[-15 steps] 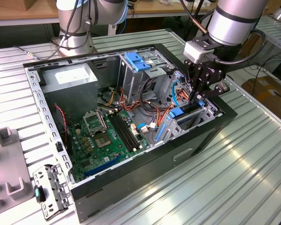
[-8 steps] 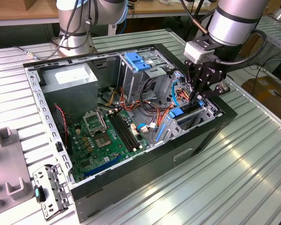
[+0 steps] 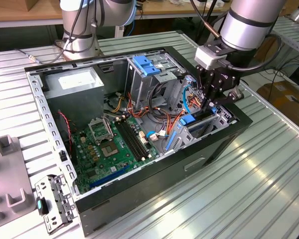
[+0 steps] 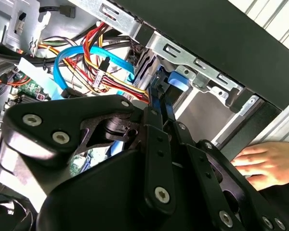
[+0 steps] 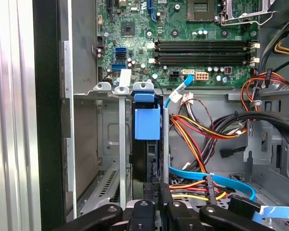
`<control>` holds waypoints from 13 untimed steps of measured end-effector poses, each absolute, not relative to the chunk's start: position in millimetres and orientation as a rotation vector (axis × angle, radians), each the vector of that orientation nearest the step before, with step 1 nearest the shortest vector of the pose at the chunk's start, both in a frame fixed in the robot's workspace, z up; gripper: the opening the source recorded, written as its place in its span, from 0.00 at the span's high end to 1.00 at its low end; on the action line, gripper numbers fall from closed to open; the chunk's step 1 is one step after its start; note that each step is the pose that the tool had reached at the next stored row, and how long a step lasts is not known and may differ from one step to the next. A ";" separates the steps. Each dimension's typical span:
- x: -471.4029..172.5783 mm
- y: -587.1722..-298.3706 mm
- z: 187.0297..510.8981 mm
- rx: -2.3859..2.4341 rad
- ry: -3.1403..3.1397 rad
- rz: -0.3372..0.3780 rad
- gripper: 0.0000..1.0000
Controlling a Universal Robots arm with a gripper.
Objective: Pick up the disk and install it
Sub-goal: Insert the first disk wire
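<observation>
Now gripper (image 3: 211, 101) down at computer case (image 3: 154, 184) 3 o'clock edge, fingers apparently pinched on disk (image 5: 147, 144) standing on edge in drive bay; hand (image 4: 265, 163) rests outside case.

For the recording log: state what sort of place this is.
Probably a robotics lab or assembly test bench: an open black desktop computer case lies on a ribbed aluminium table, the grey robot arm reaches into it, and wooden workbenches stand behind.
</observation>
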State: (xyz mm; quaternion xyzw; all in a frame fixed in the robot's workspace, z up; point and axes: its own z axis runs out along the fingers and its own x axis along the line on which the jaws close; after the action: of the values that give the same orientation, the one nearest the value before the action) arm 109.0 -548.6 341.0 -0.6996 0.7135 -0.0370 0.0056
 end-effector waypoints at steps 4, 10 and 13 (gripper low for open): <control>109.1 -548.6 340.4 -2.191 2.234 -0.115 0.84; 109.1 -548.6 351.8 -2.191 2.234 -0.115 0.76; 109.1 -548.5 355.8 -2.191 2.234 -0.114 0.76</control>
State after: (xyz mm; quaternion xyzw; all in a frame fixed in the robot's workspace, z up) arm 109.1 -548.5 355.8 -0.6997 0.7135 -0.0365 0.0054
